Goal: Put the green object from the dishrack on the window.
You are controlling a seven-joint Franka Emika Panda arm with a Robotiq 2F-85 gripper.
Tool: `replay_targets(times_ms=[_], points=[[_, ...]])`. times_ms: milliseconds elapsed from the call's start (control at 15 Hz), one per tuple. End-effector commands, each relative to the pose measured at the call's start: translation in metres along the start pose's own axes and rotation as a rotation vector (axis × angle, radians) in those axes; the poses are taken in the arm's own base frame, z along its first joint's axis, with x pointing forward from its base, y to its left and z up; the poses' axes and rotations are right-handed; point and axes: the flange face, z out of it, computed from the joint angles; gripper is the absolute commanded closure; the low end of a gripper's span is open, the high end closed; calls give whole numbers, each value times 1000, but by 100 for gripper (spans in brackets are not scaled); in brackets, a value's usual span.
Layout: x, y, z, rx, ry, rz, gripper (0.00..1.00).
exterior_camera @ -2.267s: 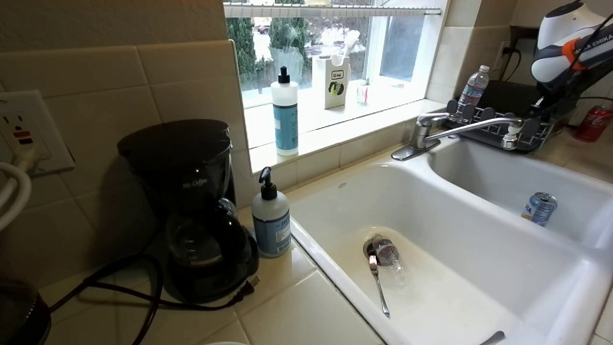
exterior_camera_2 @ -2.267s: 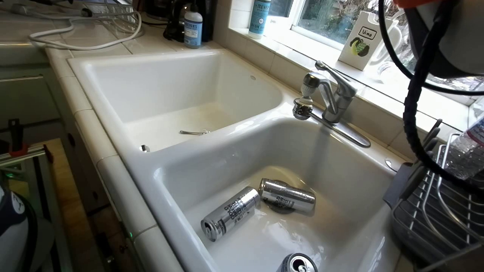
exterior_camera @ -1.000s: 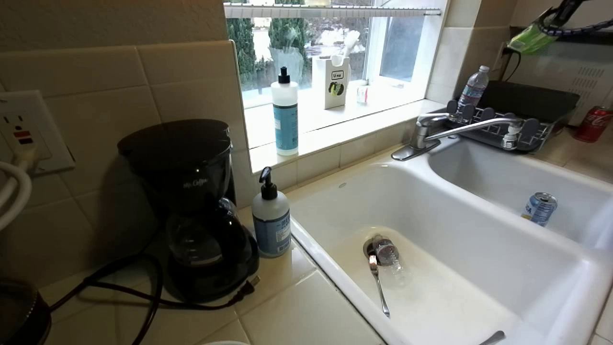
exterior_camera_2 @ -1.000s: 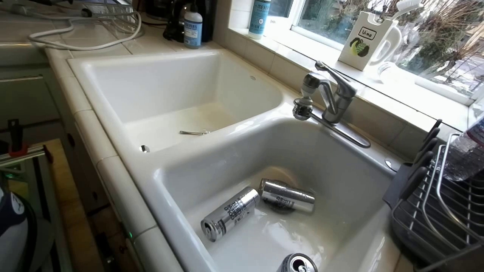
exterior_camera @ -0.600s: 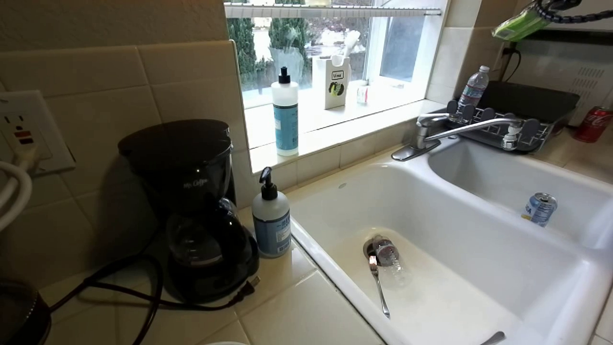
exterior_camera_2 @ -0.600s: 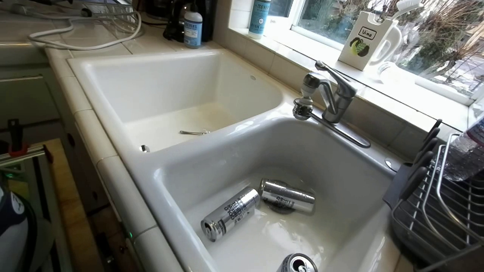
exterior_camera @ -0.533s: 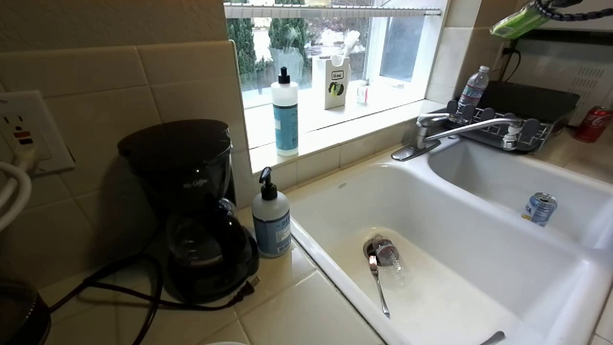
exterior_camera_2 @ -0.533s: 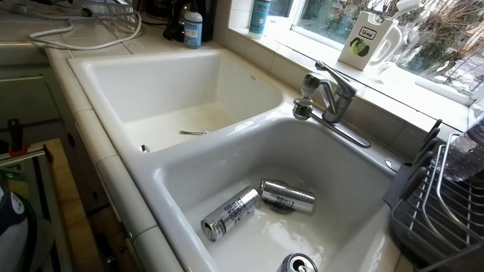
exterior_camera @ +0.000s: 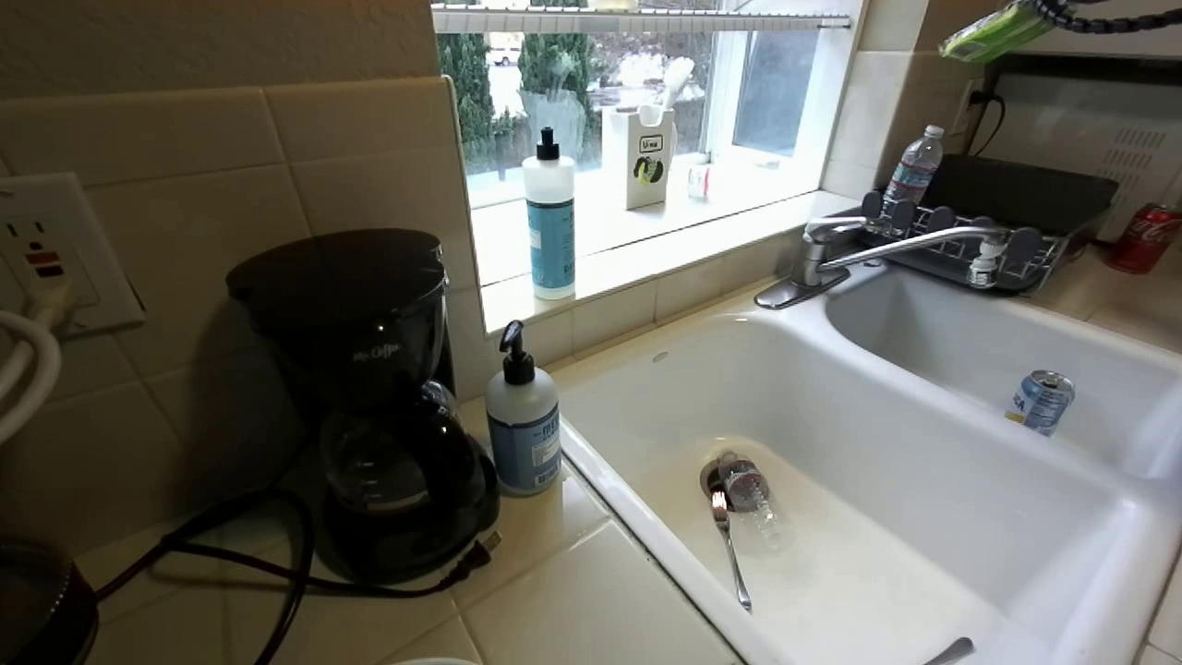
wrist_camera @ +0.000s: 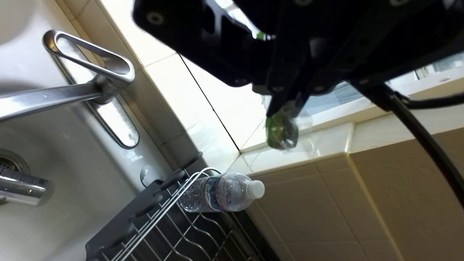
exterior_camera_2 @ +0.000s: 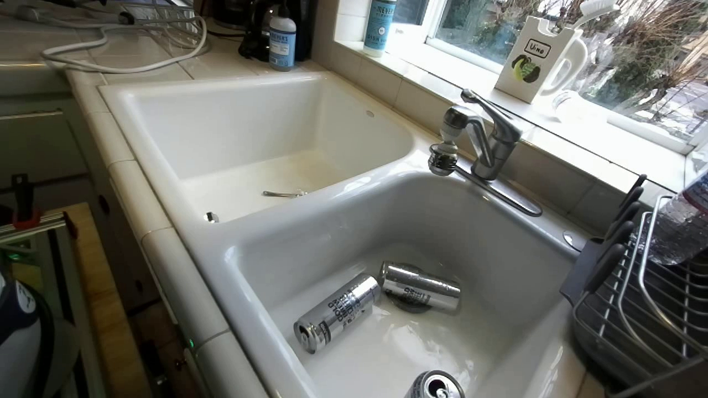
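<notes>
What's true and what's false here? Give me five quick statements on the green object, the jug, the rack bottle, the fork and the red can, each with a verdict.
1. The hand holds the green object clear of the rack. True.
2. The jug on the sill is tipped over. False: it stands upright.
3. The bottle in the rack has its cap on. True.
4. The fork lies beside the two silver cans. False: the cans are in the next basin.
5. The red can stands in the sink. False: it is on the counter, beside the rack.
</notes>
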Motion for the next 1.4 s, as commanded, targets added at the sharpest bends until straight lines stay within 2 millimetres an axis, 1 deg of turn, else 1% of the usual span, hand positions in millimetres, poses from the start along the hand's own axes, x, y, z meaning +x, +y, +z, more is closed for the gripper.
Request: replay_targets(times_ms=[0,67,200,333,400,600,667,733,867,933,1067,1133,1200,1267,1333], points=[[14,25,-14,-115,98,14,98],[26,40,-22,-177,141,-15,98],[50,57,-34,-248,242,-56,98],[78,67,-30,-270,349,-100,98],[90,71,-27,-290,390,-138,98],[138,67,-20,-291,509,-245,98],[147,69,-17,-288,508,-311,98],[147,80,-3,-300,458,-383,98],[147,95,13,-355,414,-480,98],[145,74,-1,-316,460,-398,93],[143,86,12,-343,422,-449,93],[144,89,14,-350,411,-458,93],[145,90,14,-353,408,-463,98],[146,89,19,-385,410,-463,98],[154,83,20,-443,472,-458,98]])
